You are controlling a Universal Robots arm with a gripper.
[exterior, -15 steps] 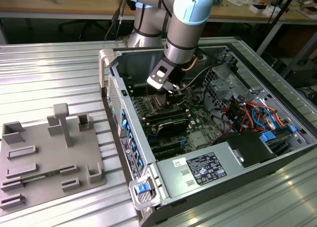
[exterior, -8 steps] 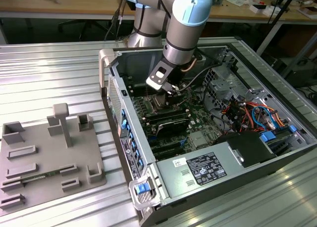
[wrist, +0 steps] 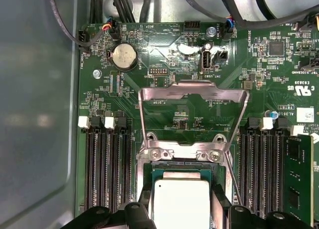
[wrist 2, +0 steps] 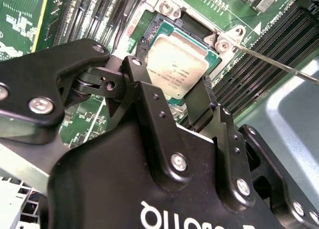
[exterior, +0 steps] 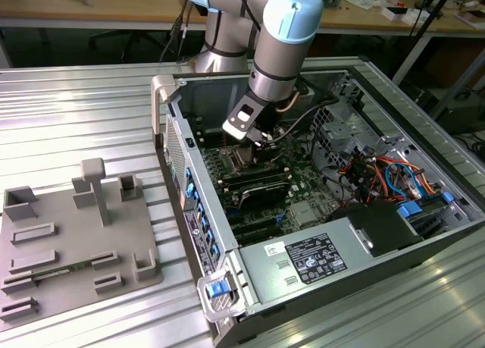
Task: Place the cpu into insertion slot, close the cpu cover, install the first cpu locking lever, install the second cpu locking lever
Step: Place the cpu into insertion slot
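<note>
Gripper [wrist 2: 167, 78]: clamped on the cpu [wrist 2: 175, 64], with fingers [wrist 2: 199, 97] against two opposite edges.
Cpu position: lies flat with its silvery top up, within the rim of the insertion slot [wrist: 182, 167].
Cpu heading: edges run parallel to the slot's (it is square, so no long axis).
Cpu cover [wrist: 193, 91]: swung open away from the slot, green circuit board [wrist: 164, 64] showing through its cut-out.
</note>
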